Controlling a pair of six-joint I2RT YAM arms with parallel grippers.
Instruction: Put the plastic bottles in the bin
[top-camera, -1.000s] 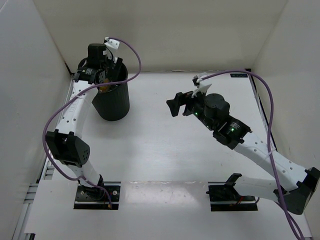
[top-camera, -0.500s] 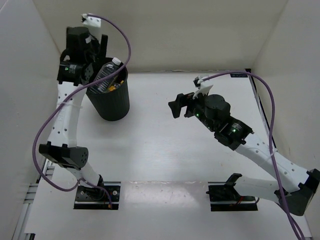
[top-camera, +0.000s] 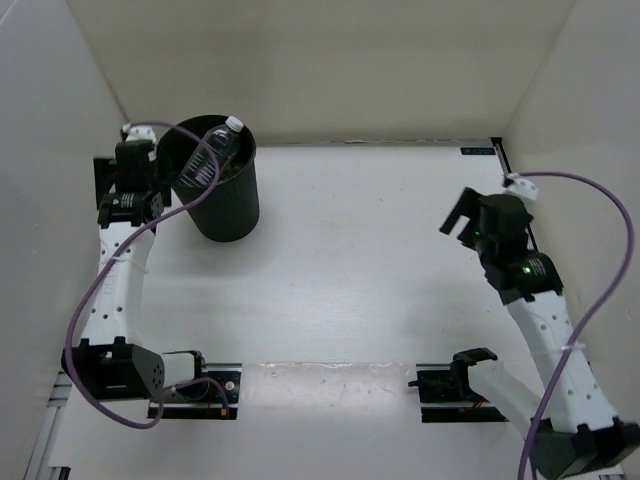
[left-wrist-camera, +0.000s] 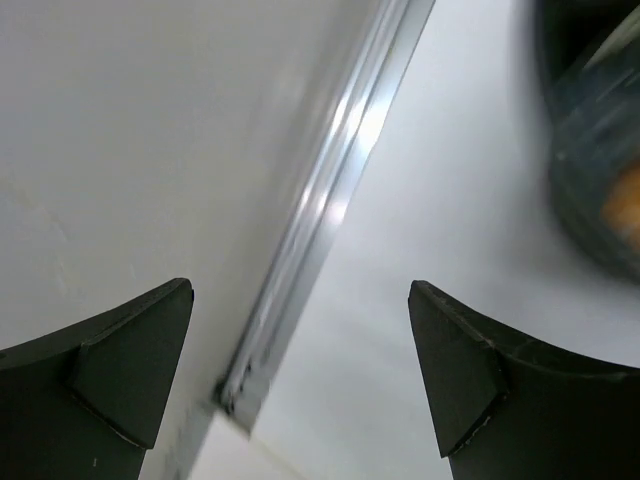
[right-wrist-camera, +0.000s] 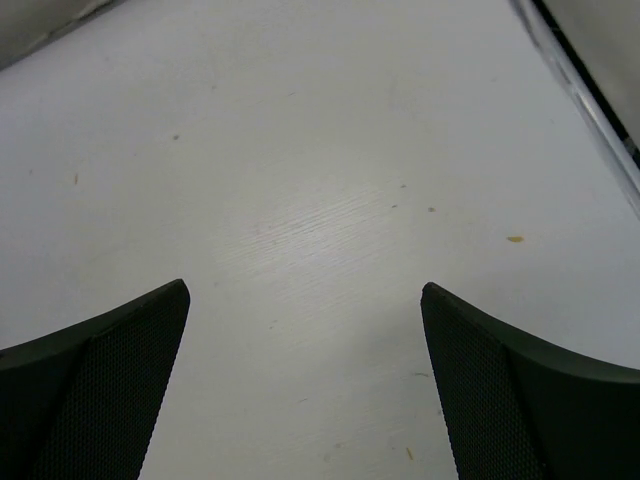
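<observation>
Toward the right edge of the table, the right gripper is held above the bare surface. Its jaws are spread wide and nothing is gripped between them. At the left edge, over an aluminium rail, the left gripper is likewise seen wide open and empty. Just beside it, in the far left corner, the bin is stood upright. A clear bottle is leaned inside it, capped neck raised above the rim. What lies beneath cannot be made out.

Flat white tabletop, tiny brownish specks on it, silver aluminium rail at its left edge, plain white walls around.
</observation>
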